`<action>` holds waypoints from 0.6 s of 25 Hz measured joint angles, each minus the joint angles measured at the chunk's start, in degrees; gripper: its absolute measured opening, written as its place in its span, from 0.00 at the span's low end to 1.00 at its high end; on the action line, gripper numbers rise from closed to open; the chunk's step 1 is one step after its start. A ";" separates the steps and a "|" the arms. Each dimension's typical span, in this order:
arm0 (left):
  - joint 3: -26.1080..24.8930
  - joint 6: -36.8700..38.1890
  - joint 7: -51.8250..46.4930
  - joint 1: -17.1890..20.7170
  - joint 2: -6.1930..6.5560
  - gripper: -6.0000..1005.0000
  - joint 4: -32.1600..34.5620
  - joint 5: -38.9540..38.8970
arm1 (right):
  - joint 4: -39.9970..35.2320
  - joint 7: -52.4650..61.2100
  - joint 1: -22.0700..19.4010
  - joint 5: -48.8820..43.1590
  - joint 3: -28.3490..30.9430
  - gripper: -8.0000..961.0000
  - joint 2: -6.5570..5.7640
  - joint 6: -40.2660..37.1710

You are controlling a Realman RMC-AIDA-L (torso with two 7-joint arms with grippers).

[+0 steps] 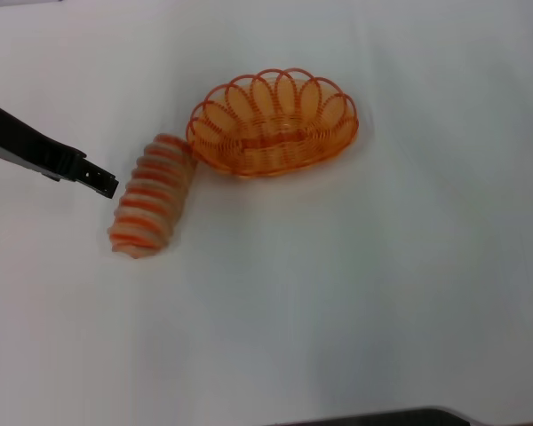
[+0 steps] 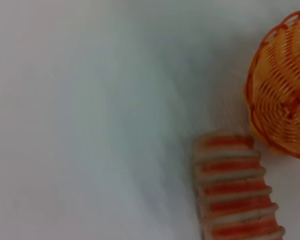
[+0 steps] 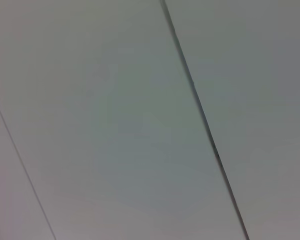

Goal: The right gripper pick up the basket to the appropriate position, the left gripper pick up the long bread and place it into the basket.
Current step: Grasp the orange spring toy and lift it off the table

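The orange wire basket (image 1: 274, 122) stands on the white table, back of centre; it also shows in the left wrist view (image 2: 285, 90). The long bread (image 1: 153, 195), pale tan with orange-red stripes, lies just left of the basket, one end close to its rim; it also shows in the left wrist view (image 2: 236, 190). My left gripper (image 1: 102, 182) reaches in from the left edge, its tip a short way left of the bread and apart from it. My right gripper is out of view; the right wrist view shows only plain grey surface with dark seams.
The white table (image 1: 382, 284) spreads wide to the right and front of the basket. A dark edge (image 1: 400, 417) shows at the bottom of the head view.
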 joint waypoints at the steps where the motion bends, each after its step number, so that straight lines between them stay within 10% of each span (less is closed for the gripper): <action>1: 0.33 0.00 -0.61 -0.01 -0.03 0.82 -0.01 -0.15 | -0.01 0.00 0.00 0.01 0.00 0.95 0.01 0.00; 15: 5.96 -2.57 -6.66 1.14 -0.32 0.81 -0.34 -2.92 | -0.10 -0.11 0.32 0.15 0.44 0.95 0.41 0.97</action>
